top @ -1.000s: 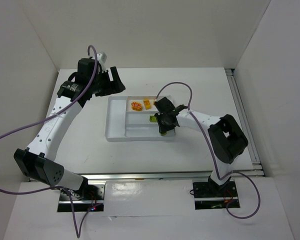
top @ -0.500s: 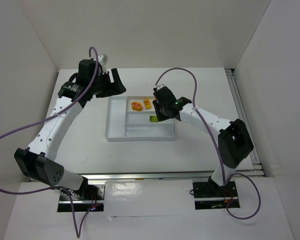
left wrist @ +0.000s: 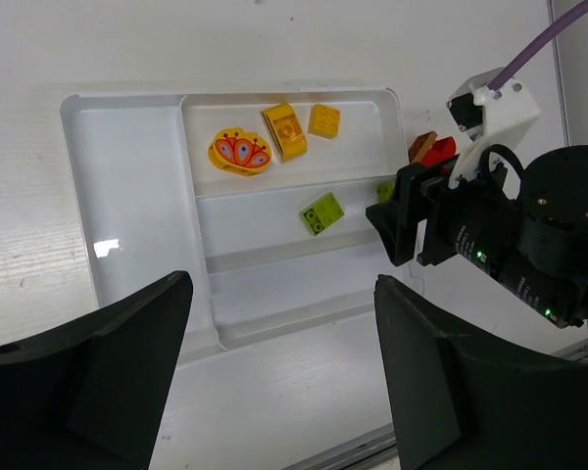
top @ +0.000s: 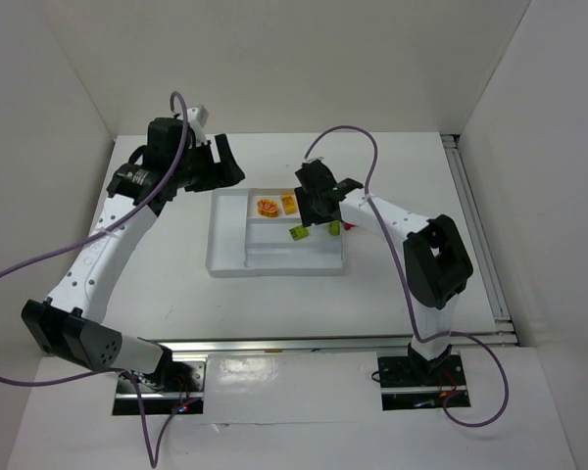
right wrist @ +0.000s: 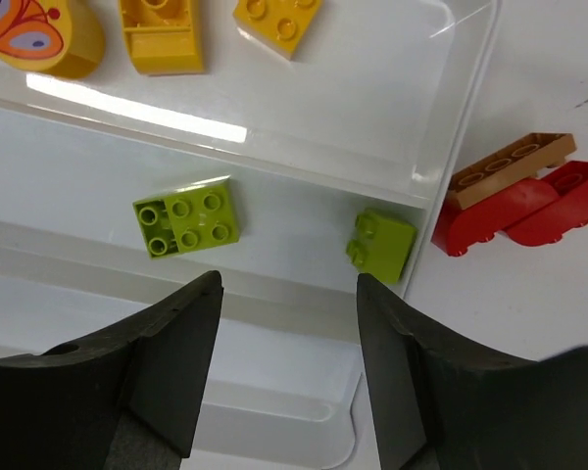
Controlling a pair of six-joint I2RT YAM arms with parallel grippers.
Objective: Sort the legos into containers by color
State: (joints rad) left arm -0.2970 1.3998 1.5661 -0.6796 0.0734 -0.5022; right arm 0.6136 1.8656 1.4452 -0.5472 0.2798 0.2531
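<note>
White walls enclose a white table (top: pixel 392 284). At the far left, the left gripper (left wrist: pixel 282 284) hangs above the table beyond the tray's left corner, fingers spread wide and holding nothing. The white tray (top: pixel 225 235) lies mid-table with its tall side section at the left, holding no bricks. Of the three long sections to its right, the far one holds a round orange piece (top: pixel 268 207) and two yellow bricks (left wrist: pixel 285 130) side by side. The middle section holds a lime green brick (left wrist: pixel 321 212) near its centre and a smaller lime brick (right wrist: pixel 382 247) against the right wall. The right gripper (right wrist: pixel 289 284) hovers over the tray's right end, fingers parted and empty. On the table just right of the tray, an orange-brown brick (right wrist: pixel 510 162) lies against red bricks (right wrist: pixel 510 211).
</note>
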